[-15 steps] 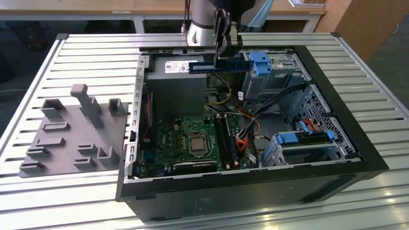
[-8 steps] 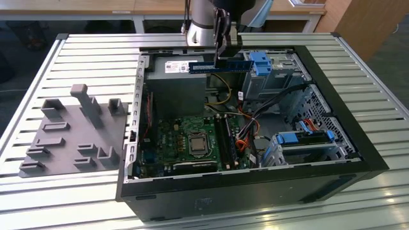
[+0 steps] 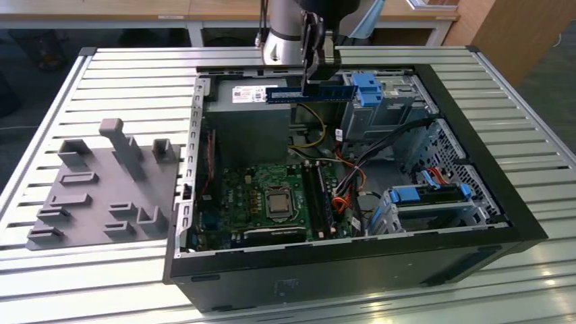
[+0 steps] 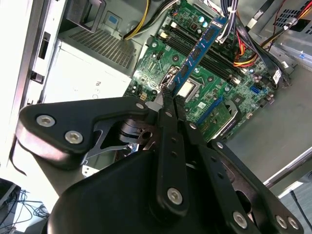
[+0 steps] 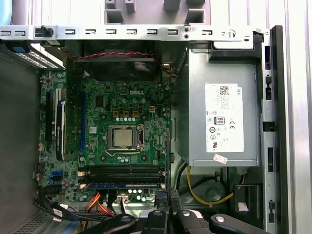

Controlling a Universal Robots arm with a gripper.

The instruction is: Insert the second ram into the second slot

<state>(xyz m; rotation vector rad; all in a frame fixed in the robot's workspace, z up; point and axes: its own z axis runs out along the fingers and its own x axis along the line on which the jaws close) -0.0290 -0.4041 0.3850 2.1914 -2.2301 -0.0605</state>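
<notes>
Jaws: clamped on the second ram [image 3: 306, 93], pinching its upper long edge near mid-length.
Gripper [image 3: 311, 79]: hangs over the open computer case [image 3: 360, 270], well above the motherboard [image 3: 270, 196].
Second ram: carried level and on edge, clear of the motherboard and touching nothing else.
Memory slots [image 5: 122, 170]: black, set beside the motherboard's processor socket; one blue stick [image 5: 122, 185] is already seated alongside them.
Step in hand: by judgement, carrying the stick to its slot; insertion not begun.
Requirement: stick's lower edge parallel to the free slot, directly over it, then a straight, even press down.
</notes>
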